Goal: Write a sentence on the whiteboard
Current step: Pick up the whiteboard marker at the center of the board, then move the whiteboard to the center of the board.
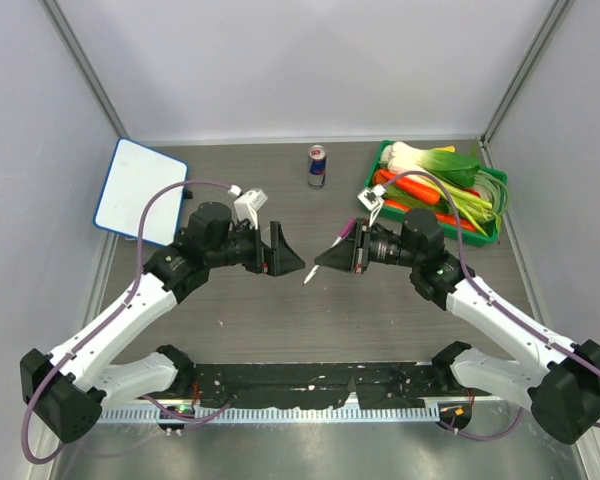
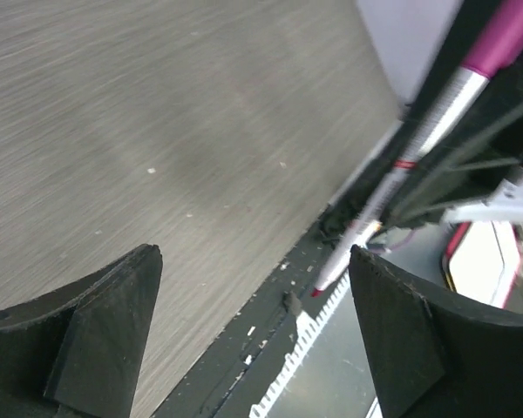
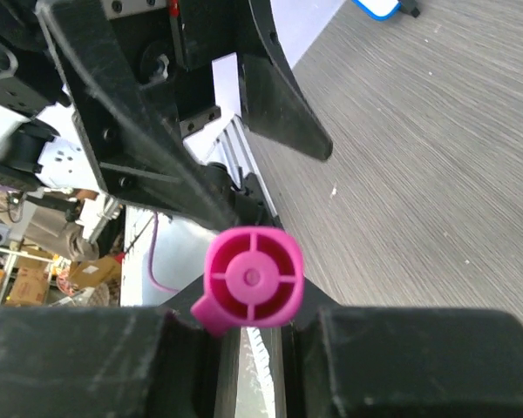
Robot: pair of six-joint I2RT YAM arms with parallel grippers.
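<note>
**A:** Right gripper point(image 1: 332, 258) clamped tight on the marker point(image 2: 418, 141), magenta end to the rear, tip poking out toward the other arm!

**B:** And the left gripper point(image 1: 285, 255)? Jaws spread wide, nothing between them, hanging just beside that tip.

**A:** Pen's in hand, writing not yet begun, I'd say. The whiteboard point(image 1: 140, 185) lies well apart at the table's point(image 1: 280, 330) far left corner, face blank from here, no sentence showing.

**B:** Next the left arm must go across to the board and take hold of it, with the right arm still holding the marker
</note>
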